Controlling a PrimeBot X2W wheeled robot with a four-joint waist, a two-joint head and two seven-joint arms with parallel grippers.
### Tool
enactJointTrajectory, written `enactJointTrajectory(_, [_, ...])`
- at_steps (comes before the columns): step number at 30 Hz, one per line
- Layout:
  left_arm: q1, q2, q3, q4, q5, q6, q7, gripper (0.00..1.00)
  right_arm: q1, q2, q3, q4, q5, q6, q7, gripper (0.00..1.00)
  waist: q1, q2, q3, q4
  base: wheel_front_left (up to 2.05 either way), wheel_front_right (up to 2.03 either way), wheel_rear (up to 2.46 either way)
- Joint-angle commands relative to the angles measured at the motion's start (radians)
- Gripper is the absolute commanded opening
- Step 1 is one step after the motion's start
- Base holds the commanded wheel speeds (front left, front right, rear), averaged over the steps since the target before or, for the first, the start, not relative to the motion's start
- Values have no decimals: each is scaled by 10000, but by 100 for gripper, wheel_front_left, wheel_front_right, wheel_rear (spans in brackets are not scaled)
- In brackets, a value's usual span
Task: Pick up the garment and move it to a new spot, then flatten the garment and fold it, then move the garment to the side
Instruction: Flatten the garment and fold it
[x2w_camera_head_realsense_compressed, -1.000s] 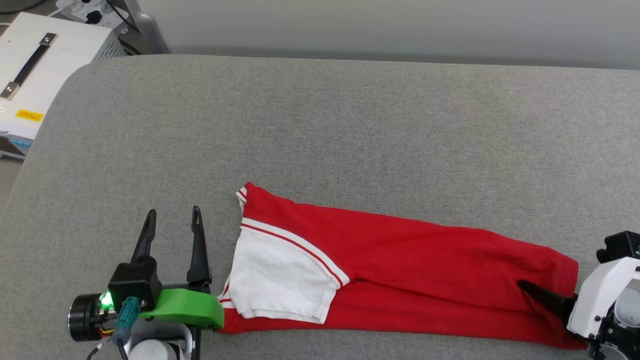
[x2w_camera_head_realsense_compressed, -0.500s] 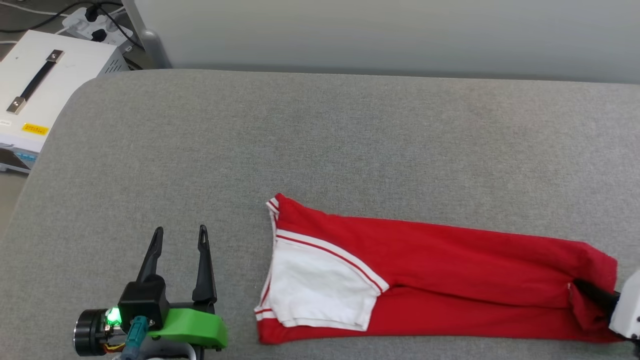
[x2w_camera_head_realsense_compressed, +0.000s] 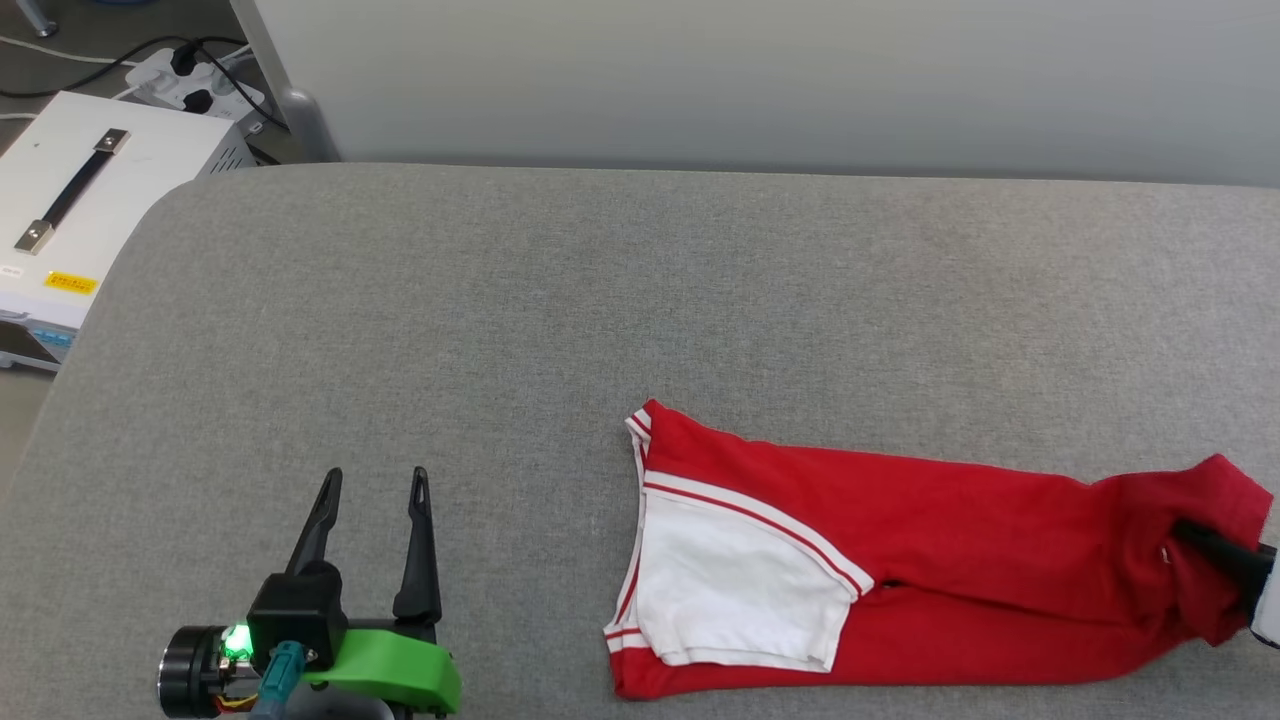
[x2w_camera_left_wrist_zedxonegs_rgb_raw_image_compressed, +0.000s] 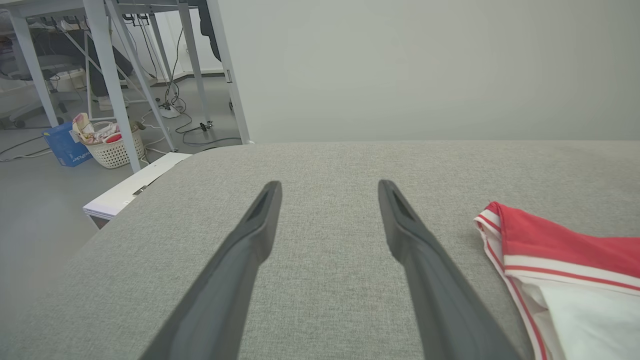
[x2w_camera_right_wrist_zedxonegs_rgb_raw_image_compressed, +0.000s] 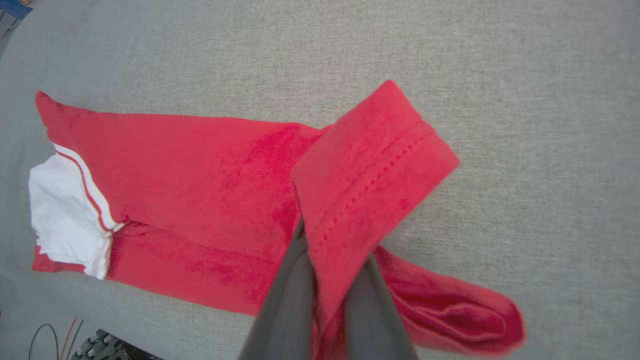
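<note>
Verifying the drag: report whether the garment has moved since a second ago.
Yes. The garment has slid rightward, away from the table's rounded left corner, with the right end effector shut on its hem.

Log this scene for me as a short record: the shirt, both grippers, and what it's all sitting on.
garment: red T-shirt, white sleeve, folded into a long strip on the table
left gripper: open, over bare table, apart from garment
right gripper: shut on garment's hem end, that end raised
table: grey fabric top
beside table: white box with black handle
</note>
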Motion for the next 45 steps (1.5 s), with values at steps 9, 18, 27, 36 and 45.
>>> enactJointTrajectory(9, [31, -258, 259, 65, 202, -371, -59, 100, -420, 792, 546, -2925, -257, -7, 870, 0, 0, -1, 199, 28, 0, 0, 0])
enactJointTrajectory(18, [-472, -470, 276, 218, 346, -708, -59, 100, -2597, 2617, 2762, -2890, -1615, -7, 1670, 0, 0, -1, 659, 221, 0, 0, 0])
enactJointTrajectory(27, [-820, -603, 301, 375, 438, -877, -59, 100, -4255, 3989, 4622, -995, -2029, -7, 1596, 0, 0, -1, 1133, 441, 0, 0, 0])
enactJointTrajectory(36, [-1006, -691, 320, 446, 487, -917, -59, 100, -4494, 4615, 5912, 1480, -2211, -7, 642, 0, 0, -1, 1350, 583, 0, 0, 0])
enactJointTrajectory(45, [-700, -719, 536, 489, 553, -901, -59, 100, -4587, 4127, 5937, 633, -1933, -7, -1616, 100, 0, -1, 734, 282, 0, 0, 0])
